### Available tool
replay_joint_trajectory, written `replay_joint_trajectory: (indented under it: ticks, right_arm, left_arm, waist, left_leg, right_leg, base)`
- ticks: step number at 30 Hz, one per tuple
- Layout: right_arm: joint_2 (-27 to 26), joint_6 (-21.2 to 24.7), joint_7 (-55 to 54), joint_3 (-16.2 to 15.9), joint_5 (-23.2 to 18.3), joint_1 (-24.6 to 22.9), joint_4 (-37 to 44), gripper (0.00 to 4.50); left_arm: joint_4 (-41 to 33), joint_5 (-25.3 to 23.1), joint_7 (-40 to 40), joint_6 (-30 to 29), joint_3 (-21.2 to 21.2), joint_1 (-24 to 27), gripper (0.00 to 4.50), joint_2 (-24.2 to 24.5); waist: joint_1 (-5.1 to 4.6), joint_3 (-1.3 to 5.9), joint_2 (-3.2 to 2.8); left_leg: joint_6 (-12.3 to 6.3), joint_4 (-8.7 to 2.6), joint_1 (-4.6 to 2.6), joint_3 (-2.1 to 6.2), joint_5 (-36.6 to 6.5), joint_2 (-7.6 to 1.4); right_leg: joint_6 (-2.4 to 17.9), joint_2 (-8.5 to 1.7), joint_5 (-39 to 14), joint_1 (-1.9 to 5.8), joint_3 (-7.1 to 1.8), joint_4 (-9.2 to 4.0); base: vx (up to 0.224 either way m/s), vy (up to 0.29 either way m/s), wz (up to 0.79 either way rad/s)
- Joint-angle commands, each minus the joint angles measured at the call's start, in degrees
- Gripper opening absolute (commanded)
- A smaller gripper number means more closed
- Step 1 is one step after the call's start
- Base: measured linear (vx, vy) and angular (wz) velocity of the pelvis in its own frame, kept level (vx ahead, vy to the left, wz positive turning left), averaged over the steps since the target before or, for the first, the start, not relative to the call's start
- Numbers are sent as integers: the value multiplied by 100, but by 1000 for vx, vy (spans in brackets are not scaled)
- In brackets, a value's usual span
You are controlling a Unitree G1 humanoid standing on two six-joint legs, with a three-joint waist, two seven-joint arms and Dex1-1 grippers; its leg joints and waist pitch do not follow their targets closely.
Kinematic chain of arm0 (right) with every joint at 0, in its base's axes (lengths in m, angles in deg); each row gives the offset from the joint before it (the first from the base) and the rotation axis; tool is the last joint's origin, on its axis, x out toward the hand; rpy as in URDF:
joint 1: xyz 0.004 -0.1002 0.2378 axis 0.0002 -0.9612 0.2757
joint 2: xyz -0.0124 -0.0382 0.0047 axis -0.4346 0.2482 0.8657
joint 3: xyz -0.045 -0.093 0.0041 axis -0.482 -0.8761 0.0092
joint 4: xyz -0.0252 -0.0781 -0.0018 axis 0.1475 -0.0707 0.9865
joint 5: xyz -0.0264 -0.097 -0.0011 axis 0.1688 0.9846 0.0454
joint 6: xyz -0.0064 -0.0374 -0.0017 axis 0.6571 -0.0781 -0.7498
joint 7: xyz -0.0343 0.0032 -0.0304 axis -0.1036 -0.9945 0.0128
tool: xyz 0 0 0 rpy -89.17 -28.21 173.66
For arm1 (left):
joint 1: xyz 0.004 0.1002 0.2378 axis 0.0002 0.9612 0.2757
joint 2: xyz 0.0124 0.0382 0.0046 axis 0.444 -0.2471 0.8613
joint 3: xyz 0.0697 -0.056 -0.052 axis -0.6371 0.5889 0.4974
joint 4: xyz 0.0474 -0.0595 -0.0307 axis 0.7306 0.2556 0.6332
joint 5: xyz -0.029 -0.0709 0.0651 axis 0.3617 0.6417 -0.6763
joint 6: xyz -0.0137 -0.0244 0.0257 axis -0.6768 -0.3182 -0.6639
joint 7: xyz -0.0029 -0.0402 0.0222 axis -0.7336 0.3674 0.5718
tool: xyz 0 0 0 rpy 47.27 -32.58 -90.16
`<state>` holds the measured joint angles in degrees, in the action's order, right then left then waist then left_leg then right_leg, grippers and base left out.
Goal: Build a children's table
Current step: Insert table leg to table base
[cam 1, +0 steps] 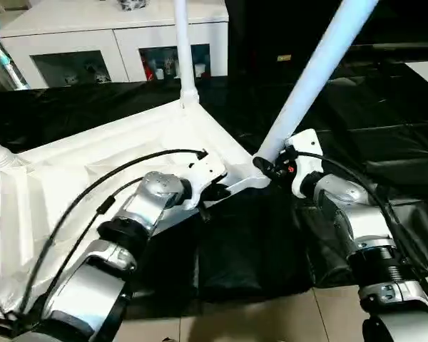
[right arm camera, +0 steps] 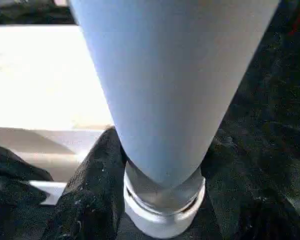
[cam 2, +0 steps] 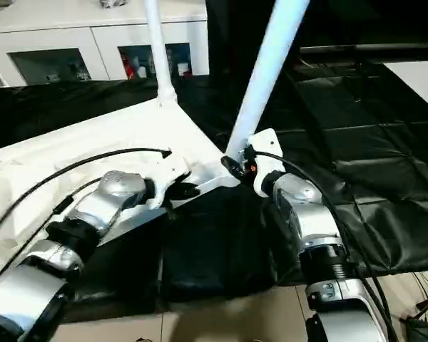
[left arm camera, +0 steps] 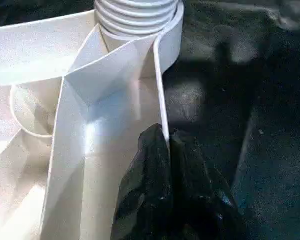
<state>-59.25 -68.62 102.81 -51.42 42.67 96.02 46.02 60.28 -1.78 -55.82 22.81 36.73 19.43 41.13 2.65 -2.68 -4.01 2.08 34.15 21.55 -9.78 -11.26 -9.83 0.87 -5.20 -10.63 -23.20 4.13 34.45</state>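
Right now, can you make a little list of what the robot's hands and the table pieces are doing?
table top: upside down on the black-covered table
back leg: upright in the far corner socket
tilted leg: leaning, base at the near corner
left gripper: pinching the top's rim
right gripper: around the tilted leg's base
cabinet: white, behind

Home-like room — glass-door cabinet [cam 1: 114, 43], tiled floor [cam 1: 271, 320]

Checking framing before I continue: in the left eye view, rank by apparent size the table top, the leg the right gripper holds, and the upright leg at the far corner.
1. Table top.
2. Held leg, tilted.
3. Upright leg, farther away, so unsure.
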Motion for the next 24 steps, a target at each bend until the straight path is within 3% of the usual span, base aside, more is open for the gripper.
replay_joint_trajectory:
  ticks: [1,7,11,16,24]
  right_arm:
    - [141,120,204,122,-138,139,90,193]
    - [506,510,1140,173,-638,34,506,190]
    - [821,537,1480,42,-580,39,401,190]
    - [951,616,1678,-67,-538,147,398,190]
    - [1173,1000,2121,-377,-544,325,529,189]
  left_arm:
    - [-186,-207,-574,320,-264,70,0,225]
    - [-328,-192,-1047,863,-398,140,0,505]
    - [-329,-207,-1058,963,-428,137,0,519]
    - [-234,-261,-911,1037,-425,131,0,469]
    - [-241,-256,-880,1033,-434,169,0,408]
  waist:
    - [38,423,52]
    - [159,431,30]
    - [243,434,70]
    - [240,426,121]
    - [255,430,123]
  left_leg:
    - [-692,-320,-37,77,-426,-283]
    - [-652,-309,-77,59,-394,-321]
    - [-603,-298,-81,44,-388,-320]
    - [-581,-294,-37,43,-382,-295]
    - [-584,-274,-33,47,-371,-303]
  right_leg:
    - [1652,-348,159,404,-233,-279]
    - [1669,-330,231,355,-234,-240]
    - [1638,-347,171,343,-244,-237]
    - [1554,-357,-62,365,-241,-254]
    - [1514,-345,-223,333,-242,-245]
  base:
    - [0,0,0]
    - [0,0,0]
    - [0,0,0]
    - [0,0,0]
    - [0,0,0]
